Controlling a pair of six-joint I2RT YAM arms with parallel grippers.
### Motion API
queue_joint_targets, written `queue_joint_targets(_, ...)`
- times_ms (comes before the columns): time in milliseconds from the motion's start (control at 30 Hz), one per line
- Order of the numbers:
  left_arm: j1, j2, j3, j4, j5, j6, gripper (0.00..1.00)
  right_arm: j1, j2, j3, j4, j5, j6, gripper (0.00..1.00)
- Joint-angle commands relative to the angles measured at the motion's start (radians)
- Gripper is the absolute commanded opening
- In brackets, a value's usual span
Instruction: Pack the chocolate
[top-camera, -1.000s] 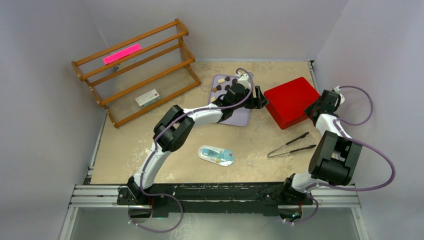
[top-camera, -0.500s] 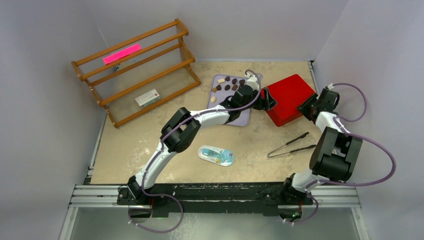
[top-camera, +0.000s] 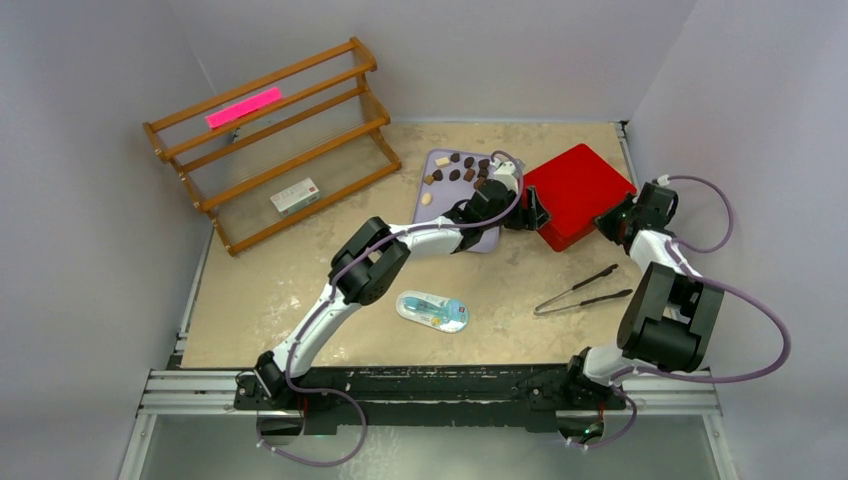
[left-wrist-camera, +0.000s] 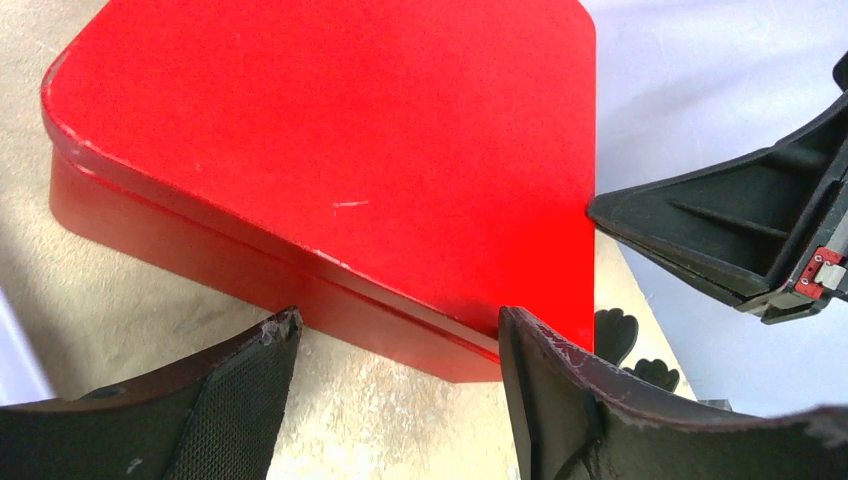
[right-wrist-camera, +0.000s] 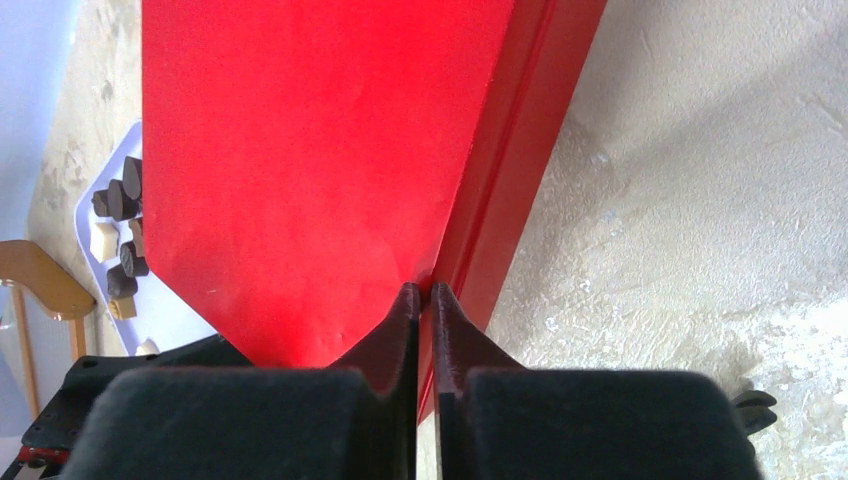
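L gripper (top-camera: 535, 212) shifted to red box (top-camera: 578, 190), chocolate (top-camera: 460, 168) near, on its left

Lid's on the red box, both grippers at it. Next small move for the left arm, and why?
Probably ease the left gripper forward so its open fingers straddle the red box's near edge, then close. The lid is on, the right gripper is shut with its tips at the right side seam, and the chocolate waits on the tray.
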Motion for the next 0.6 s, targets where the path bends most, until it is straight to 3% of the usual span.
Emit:
queue_joint_targets(0, -0.008, -0.084, -0.033, -0.024, -0.02, -0.005, 0.71, 0.012, 0.083, -0.1, -0.11, 0.11, -0.037, 0.0)
queue_joint_targets(167, -0.007, -0.043, 0.03, -0.125, -0.039, 0.0, 0.7, 0.011, 0.079, -0.076, -0.122, 0.119, -0.048, 0.03)
queue_joint_targets(300, -0.007, -0.037, 0.038, -0.142, -0.023, 0.0, 0.68, 0.011, 0.027, 0.002, -0.191, 0.13, -0.074, 0.21)
queue_joint_targets(400, -0.006, -0.07, 0.04, -0.158, -0.009, 0.015, 0.69, 0.011, -0.017, 0.021, -0.163, 0.091, -0.067, 0.29)
queue_joint_targets(567, 0.006, -0.166, 0.027, -0.156, -0.14, 0.098, 0.76, 0.011, 0.04, 0.111, -0.183, 0.032, -0.091, 0.42)
